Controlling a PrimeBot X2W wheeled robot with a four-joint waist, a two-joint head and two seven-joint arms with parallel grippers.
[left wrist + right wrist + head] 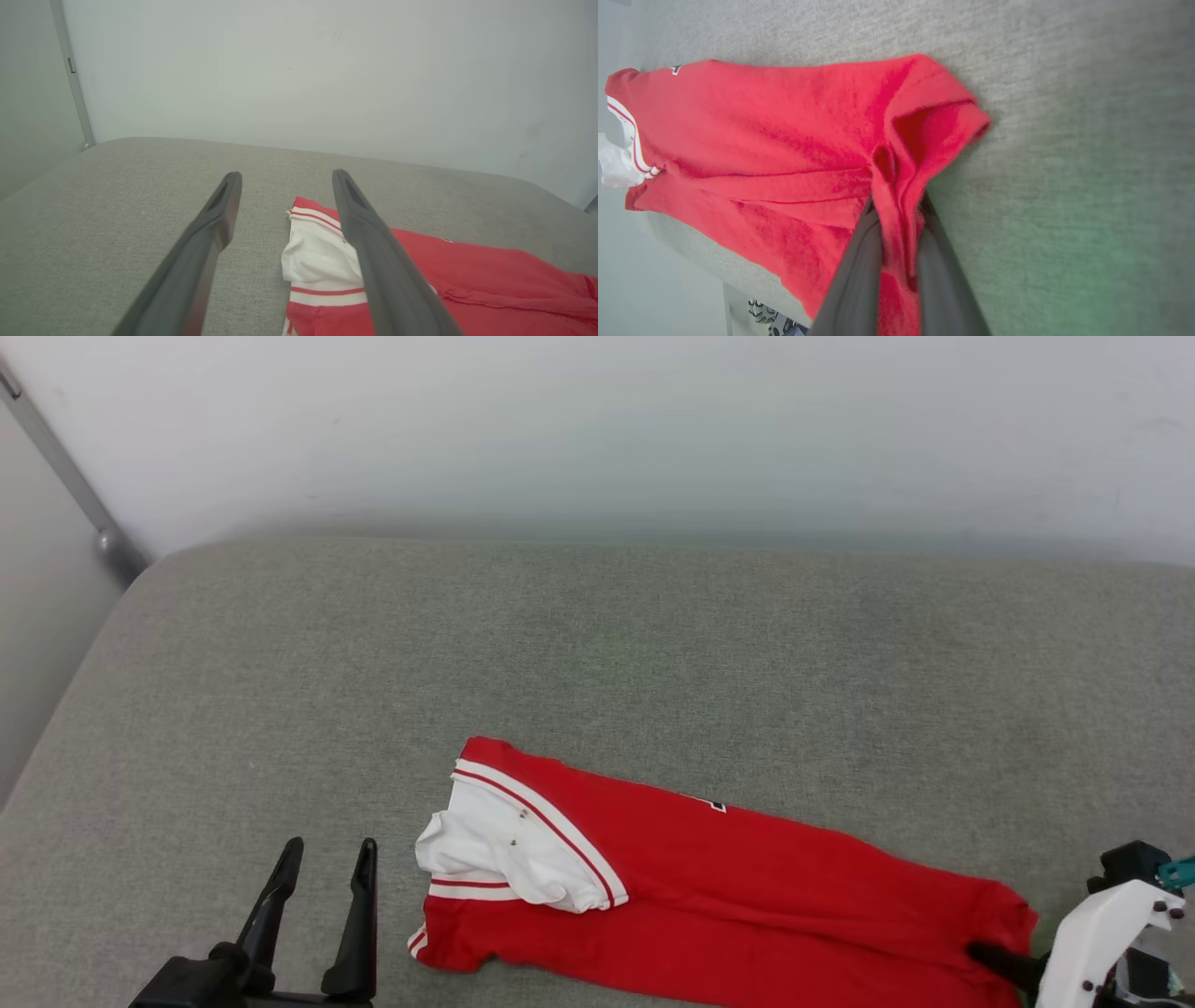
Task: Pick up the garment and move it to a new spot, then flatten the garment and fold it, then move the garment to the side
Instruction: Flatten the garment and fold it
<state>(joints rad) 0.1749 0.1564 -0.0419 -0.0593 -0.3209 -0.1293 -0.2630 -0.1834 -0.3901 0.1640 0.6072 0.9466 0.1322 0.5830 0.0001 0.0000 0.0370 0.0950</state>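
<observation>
While the right tool [899, 207] pinches the garment's [747, 887] hem and the left tool [331, 847] gapes empty, folding looks unfinished, side-move pending.

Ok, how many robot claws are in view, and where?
2. The left claw is open, apart from the garment, off its white-sleeved end. The right claw is shut on the garment's opposite, red end.
</observation>
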